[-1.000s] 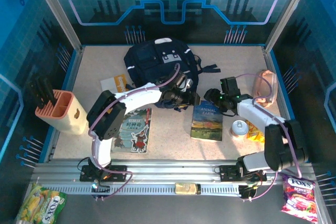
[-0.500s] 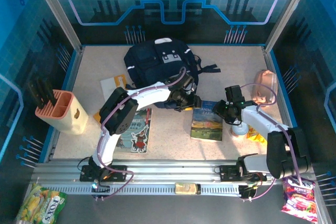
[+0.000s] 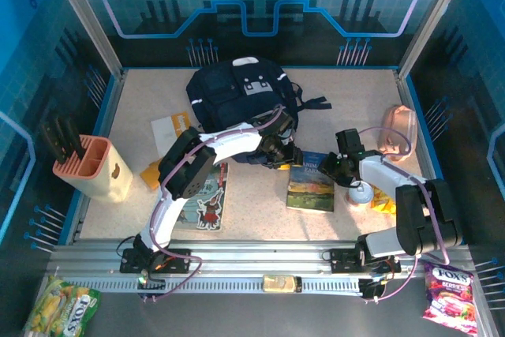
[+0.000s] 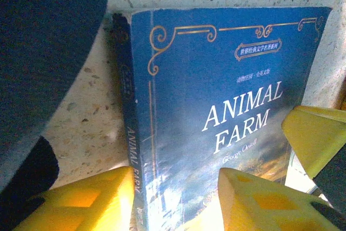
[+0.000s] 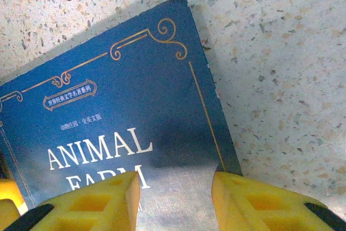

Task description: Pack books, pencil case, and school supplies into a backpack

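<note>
The "Animal Farm" book [image 3: 310, 185] [image 4: 216, 96] [image 5: 119, 112] lies flat on the table, right of centre. My left gripper [image 3: 290, 153] [image 4: 173, 179] is open at its top left corner, one finger beside the spine and one over the cover. My right gripper [image 3: 327, 167] [image 5: 175, 179] is open over its top right corner, cover showing between the fingers. The navy backpack [image 3: 241, 96] lies behind them. A grey-teal book [image 3: 201, 199] lies to the left beside an orange-yellow pad [image 3: 151, 173]. The pinkish pencil case [image 3: 398, 128] sits at the right.
A pink rack with black pieces [image 3: 91, 167] stands at the left edge. A white-and-orange sheet [image 3: 172, 125] lies left of the backpack. A small white cup-like object [image 3: 360, 192] and a yellow packet [image 3: 384, 203] sit by the right arm. Snack bags [image 3: 450, 293] lie off the table.
Both grippers have come in over the top corners of "Animal Farm", the left from beside the backpack, the right from just behind the book. Both pairs of jaws have narrowed.
</note>
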